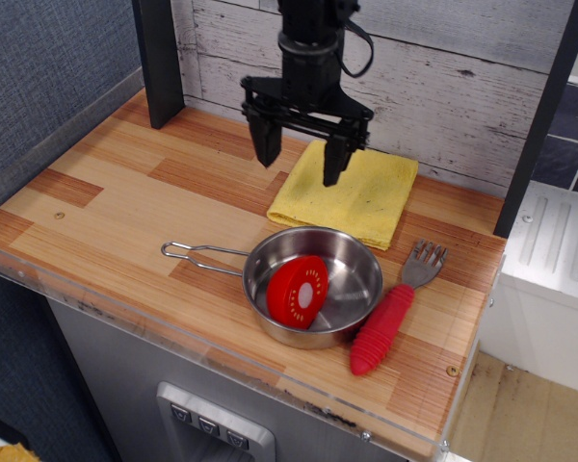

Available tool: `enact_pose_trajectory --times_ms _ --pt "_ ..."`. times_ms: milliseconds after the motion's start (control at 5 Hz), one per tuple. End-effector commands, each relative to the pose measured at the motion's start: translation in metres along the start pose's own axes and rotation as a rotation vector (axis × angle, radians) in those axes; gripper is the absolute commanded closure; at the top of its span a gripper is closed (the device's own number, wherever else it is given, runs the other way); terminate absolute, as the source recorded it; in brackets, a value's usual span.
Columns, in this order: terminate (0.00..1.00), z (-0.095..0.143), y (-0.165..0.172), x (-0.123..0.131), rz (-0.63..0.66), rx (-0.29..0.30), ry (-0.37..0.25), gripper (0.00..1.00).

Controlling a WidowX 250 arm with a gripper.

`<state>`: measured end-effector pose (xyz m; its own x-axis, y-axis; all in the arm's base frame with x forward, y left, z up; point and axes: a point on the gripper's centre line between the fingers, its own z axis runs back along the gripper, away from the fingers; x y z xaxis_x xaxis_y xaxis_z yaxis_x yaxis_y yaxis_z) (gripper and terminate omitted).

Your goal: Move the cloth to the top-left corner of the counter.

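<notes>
The yellow cloth lies folded and flat at the back right of the wood-plank counter, close to the wall. My black gripper hangs open above the cloth's left edge, one finger left of the cloth and the other finger over it. The jaws hold nothing. The counter's top-left corner lies near a dark post.
A steel pan with a red disc in it stands in front of the cloth, its wire handle pointing left. A fork with a red handle lies right of the pan. A white appliance surface is at the right.
</notes>
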<state>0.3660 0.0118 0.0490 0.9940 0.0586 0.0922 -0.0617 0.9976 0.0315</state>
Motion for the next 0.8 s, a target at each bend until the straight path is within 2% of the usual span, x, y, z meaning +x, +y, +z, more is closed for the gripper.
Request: enact_pose_trajectory --times_ms 0,200,400,600 --pt "0.00 0.001 -0.015 0.027 0.004 -0.035 -0.065 0.00" --pt "0.00 0.000 -0.024 0.033 -0.002 -0.065 -0.074 0.00" --pt "0.00 -0.007 -0.030 0.032 -0.028 -0.067 -0.083 0.00" --pt "0.00 -0.025 -0.028 0.023 -0.060 -0.043 -0.055 0.00"
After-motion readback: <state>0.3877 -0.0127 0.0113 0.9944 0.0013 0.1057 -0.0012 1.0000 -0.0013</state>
